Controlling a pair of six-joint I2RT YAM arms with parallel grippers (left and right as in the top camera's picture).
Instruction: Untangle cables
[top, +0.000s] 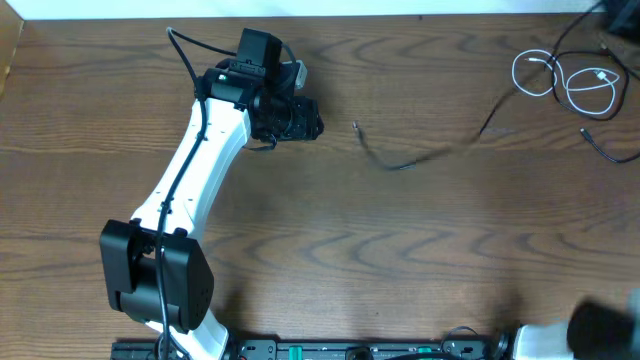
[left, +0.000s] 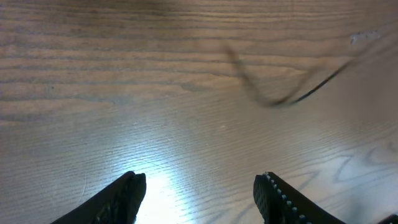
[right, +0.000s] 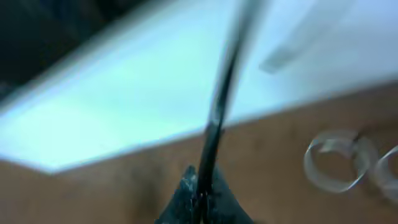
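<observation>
Overhead view of a brown wood-grain table (top: 300, 230) that fills the frame. The white left arm (top: 190, 170) reaches from the near edge toward the far left. The left gripper (top: 303, 118) hangs over bare wood with its jaws apart and nothing between them, as the left wrist view confirms. The black cable (top: 405, 165) lies to the right of that gripper, apart from it. It sags in a shallow curve at mid-table, then runs up toward the far right corner. The white cable (top: 560, 80) lies coiled in loops near that corner, where the black cable passes beside it. In the right wrist view the right gripper (right: 199, 199) has its jaws pressed together. A blurred black strand rises from them, and it is clamped.
</observation>
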